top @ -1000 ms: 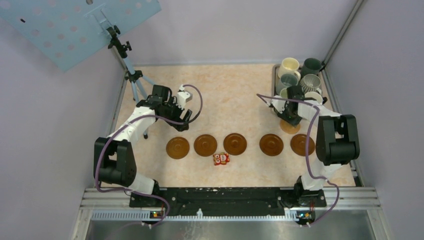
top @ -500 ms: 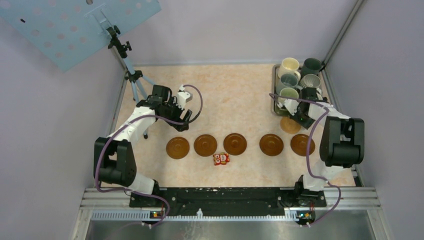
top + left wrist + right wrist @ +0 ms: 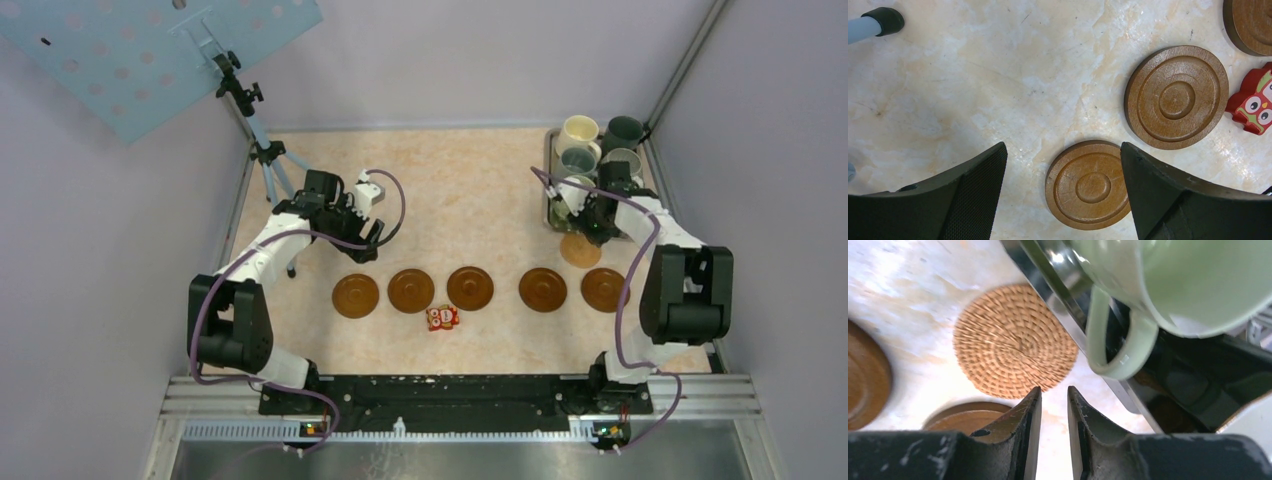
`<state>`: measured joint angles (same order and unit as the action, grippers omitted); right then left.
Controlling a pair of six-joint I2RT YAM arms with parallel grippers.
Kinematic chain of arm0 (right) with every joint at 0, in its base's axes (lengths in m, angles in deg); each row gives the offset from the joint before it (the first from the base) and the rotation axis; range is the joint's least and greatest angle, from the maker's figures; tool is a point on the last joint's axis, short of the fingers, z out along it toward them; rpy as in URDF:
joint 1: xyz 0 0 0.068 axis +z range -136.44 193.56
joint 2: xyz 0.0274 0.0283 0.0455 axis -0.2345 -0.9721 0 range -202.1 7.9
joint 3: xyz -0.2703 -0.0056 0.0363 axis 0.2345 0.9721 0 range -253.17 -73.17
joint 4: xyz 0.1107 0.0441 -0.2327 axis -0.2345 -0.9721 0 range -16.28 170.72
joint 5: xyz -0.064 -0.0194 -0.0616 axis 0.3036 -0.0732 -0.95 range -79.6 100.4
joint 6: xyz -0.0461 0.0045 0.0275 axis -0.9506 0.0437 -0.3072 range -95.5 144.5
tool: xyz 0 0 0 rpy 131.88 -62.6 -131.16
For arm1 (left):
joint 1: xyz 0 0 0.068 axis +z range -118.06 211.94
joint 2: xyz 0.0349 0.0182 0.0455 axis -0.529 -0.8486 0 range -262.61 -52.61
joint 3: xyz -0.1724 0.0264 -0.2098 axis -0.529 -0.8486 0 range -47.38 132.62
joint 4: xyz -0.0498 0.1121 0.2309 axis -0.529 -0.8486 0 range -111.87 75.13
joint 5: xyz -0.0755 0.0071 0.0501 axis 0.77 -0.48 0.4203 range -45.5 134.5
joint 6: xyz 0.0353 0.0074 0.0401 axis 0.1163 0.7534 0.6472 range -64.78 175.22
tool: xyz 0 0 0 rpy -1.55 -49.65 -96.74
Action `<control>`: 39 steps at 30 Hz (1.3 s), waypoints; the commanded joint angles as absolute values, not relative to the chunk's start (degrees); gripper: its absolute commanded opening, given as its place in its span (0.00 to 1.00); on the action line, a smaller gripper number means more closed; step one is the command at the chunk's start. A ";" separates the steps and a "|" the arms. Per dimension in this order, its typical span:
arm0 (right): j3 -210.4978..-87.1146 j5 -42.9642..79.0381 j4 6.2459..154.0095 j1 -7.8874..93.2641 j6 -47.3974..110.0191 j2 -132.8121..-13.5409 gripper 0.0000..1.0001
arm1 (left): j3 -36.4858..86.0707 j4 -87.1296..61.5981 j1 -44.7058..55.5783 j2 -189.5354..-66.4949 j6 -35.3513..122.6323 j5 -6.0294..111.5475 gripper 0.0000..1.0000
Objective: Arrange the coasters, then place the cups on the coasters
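Note:
Several brown wooden coasters lie in a row across the near half of the table. Cups stand in a metal tray at the back right: cream, dark green, blue-grey, ribbed grey. My right gripper hovers at the tray's near end, its jaws a narrow gap apart and empty. Just ahead of them is the pale green cup, handle toward me. My left gripper hangs wide open just behind the leftmost coaster, holding nothing.
A round woven mat lies on the table beside the tray's edge. A red-and-white owl packet sits in front of the coaster row. A tripod stands at the back left, one foot near my left gripper.
My right arm has risen and turned slightly, and its jaws have narrowed a little. The left arm has not moved.

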<state>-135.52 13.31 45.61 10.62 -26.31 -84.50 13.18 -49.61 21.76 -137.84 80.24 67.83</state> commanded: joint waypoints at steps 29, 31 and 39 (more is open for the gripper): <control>-127.89 10.57 51.70 2.17 -32.49 -88.21 0.26 | 16.62 -50.60 21.92 -138.82 80.42 67.57 0.99; -127.72 9.10 51.84 0.76 -33.48 -88.24 0.26 | 16.81 -50.71 21.91 -138.95 80.38 67.66 0.99; -125.34 8.08 53.47 -5.08 -37.66 -88.03 0.26 | 17.13 -50.86 21.85 -138.92 80.09 67.77 0.99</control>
